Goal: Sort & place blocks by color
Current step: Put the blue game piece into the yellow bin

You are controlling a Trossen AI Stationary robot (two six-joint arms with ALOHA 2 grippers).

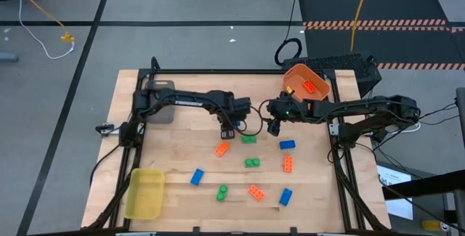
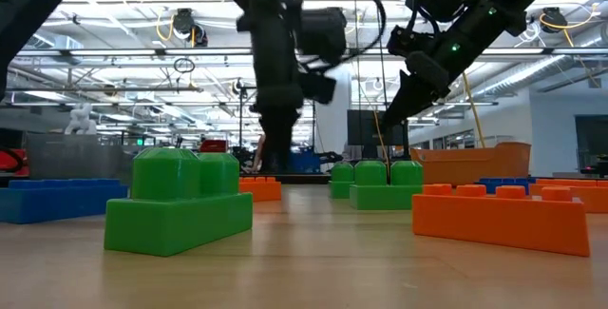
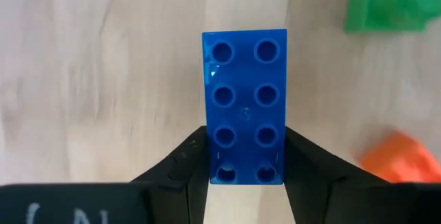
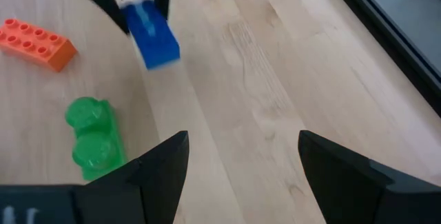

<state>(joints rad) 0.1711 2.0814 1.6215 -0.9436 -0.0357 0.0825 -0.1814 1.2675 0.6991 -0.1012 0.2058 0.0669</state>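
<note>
My left gripper stands left of the table's middle, shut on a blue block. The right wrist view shows that block between the left fingers. My right gripper hangs open just right of it, above bare wood, with nothing between its fingers. Loose blocks lie on the table nearer the front edge: an orange block, a green block, a blue block and several more. One orange block lies in the orange bin. My left gripper pinches the blue block between its two fingers, coming from above and pointing down. The fingers sit on the two long sides at one end of the block, across its width. The studs face up. It is clear of the table.
A grey bin stands at the table's far left under the left arm. A yellow bin sits at the near left corner. In the low view a green block and an orange block lie close to the camera. Black frame rails border the table.
</note>
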